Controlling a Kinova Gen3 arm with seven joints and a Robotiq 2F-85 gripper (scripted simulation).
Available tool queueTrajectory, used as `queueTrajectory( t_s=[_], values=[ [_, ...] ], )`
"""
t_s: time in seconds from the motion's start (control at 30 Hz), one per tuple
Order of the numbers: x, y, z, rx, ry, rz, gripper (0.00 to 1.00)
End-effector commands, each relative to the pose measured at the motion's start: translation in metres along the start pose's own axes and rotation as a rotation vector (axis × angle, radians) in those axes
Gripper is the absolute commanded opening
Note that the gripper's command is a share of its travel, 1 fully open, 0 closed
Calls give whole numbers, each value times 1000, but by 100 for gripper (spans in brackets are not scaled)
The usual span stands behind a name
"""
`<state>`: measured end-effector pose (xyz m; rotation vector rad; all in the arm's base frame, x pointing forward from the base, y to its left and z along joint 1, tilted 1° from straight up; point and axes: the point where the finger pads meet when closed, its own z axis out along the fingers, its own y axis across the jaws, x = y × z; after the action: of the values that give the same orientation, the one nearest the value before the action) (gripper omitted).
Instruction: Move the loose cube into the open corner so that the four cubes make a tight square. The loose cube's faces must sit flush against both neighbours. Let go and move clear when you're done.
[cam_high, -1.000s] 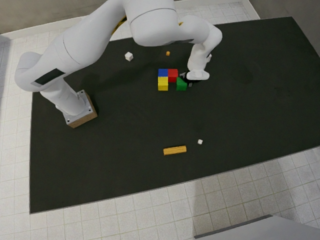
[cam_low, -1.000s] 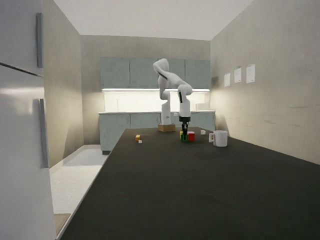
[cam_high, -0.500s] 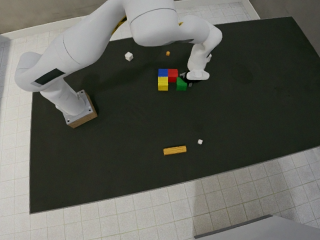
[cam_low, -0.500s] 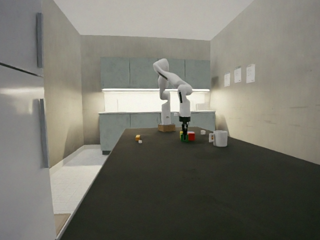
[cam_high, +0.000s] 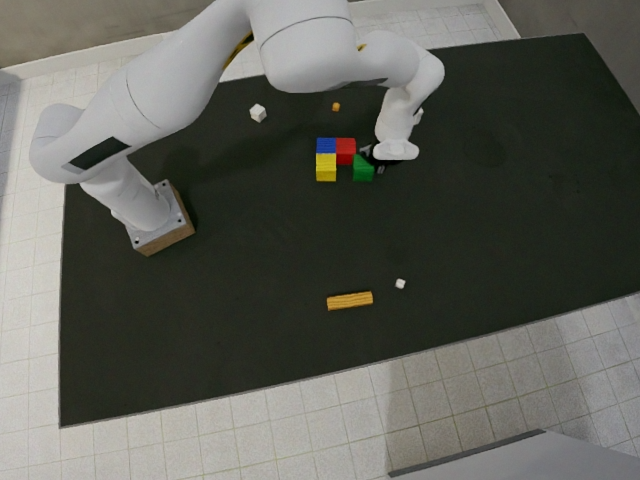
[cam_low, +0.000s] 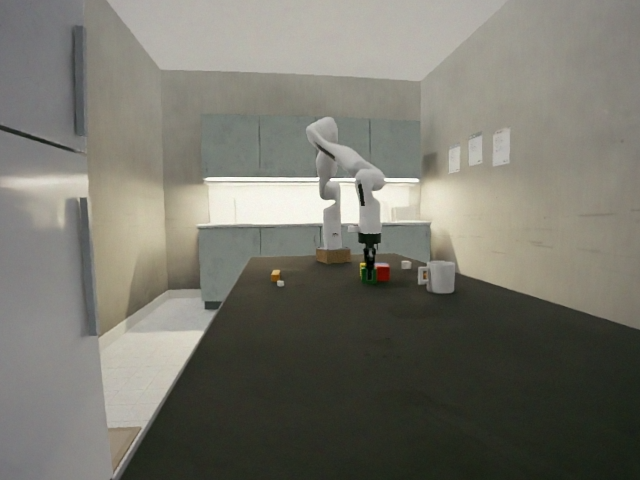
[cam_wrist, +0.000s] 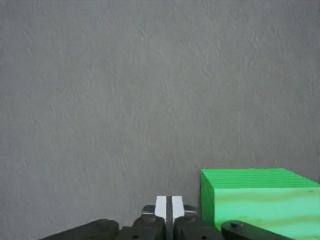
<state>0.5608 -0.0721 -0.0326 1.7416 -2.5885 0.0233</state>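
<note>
A blue cube (cam_high: 325, 145), a red cube (cam_high: 345, 149) (cam_low: 383, 272) and a yellow cube (cam_high: 325, 167) (cam_low: 362, 267) form an L. The loose green cube (cam_high: 363, 170) (cam_low: 364, 279) (cam_wrist: 260, 200) stands right of the open corner in the top view, with a gap between it and the yellow cube. Whether it touches the red cube is unclear. My gripper (cam_high: 381, 168) (cam_low: 369, 276) (cam_wrist: 169, 213) is shut and empty, low beside the green cube's side away from the yellow cube. Contact there is hard to tell; the arm hides part of the green cube's top.
On the dark table (cam_high: 232, 335) (cam_low: 361, 387) lie an orange bar (cam_high: 349, 300) (cam_low: 276, 275), a small white cube (cam_high: 400, 283) (cam_low: 280, 283), a larger white cube (cam_high: 257, 112) (cam_low: 406, 265) and a small orange block (cam_high: 336, 106). A white mug (cam_low: 440, 277) stands near the wall side.
</note>
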Motion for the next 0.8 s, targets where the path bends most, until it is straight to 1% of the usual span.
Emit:
queueTrajectory(
  t_s=[0.0, 0.77],
  values=[
    [0, -3, -2, 11, 1, 2, 10],
    [0, 1, -1, 9, 1, 1, 10]
  ],
)
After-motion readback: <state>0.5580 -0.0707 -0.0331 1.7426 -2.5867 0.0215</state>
